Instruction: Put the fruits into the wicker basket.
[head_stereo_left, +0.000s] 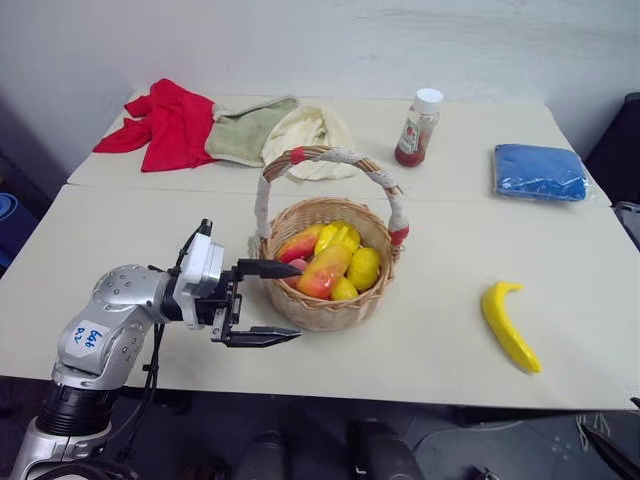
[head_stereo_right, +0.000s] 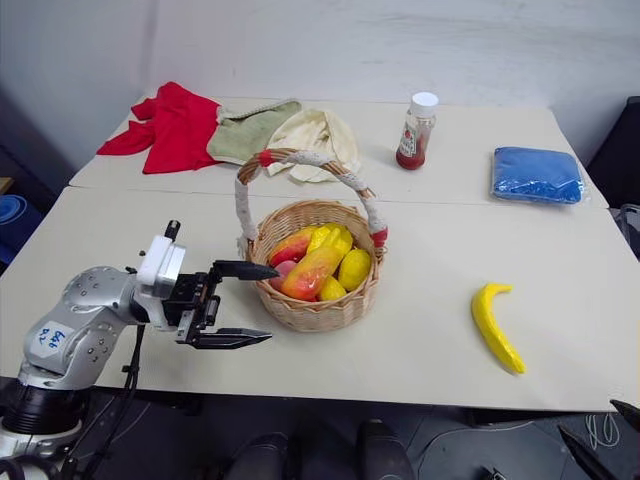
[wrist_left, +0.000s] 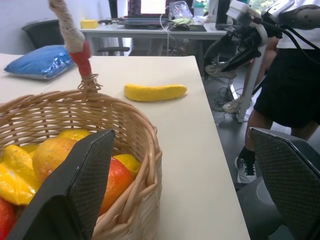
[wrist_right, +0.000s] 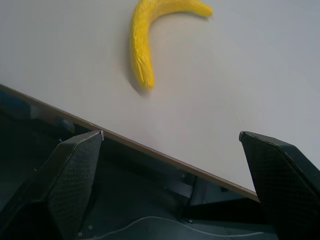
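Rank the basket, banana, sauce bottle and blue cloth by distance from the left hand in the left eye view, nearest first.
From the left hand:
1. Basket, right beside it.
2. Sauce bottle, far side of the table, and banana, near the front edge: too close to call.
3. Blue cloth, far right corner.

1. Two pale benches (head_stereo_left: 150, 240) stand pushed together, with a seam running across between them.
2. A plain white wall (head_stereo_left: 330, 40) rises behind.
3. The left wrist view shows a desk (wrist_left: 150, 31) carrying a laptop (wrist_left: 146, 9), and a dark chair (wrist_left: 47, 32).
4. The floor (wrist_left: 227, 120) is grey.
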